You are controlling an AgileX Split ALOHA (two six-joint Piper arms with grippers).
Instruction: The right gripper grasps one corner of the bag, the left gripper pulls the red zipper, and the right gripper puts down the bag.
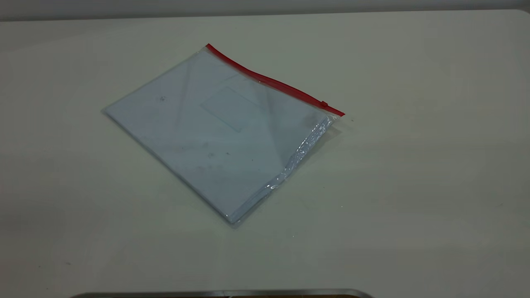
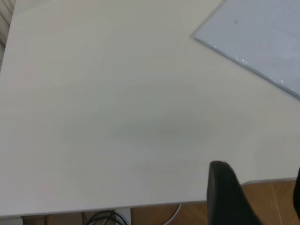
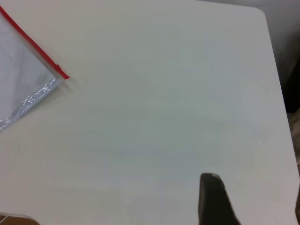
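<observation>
The bag (image 1: 219, 132) lies flat on the white table (image 1: 414, 165), a clear pouch with white sheets inside. The red zipper (image 1: 269, 80) runs along its far right edge, with the slider tab (image 1: 324, 103) close to the corner (image 1: 339, 114). Neither gripper shows in the exterior view. In the left wrist view, my left gripper (image 2: 258, 192) is open and empty by the table edge, far from the bag (image 2: 262, 37). In the right wrist view, my right gripper (image 3: 253, 201) is open and empty over bare table, well away from the bag (image 3: 18, 79), its zipper (image 3: 33, 44) and corner (image 3: 64, 76).
The table edge (image 2: 140, 206) runs by the left gripper, with wood floor and cables (image 2: 103, 218) below it. The table's rounded corner (image 3: 260, 14) lies beyond the right gripper. A grey metal strip (image 1: 223, 294) shows at the near edge of the exterior view.
</observation>
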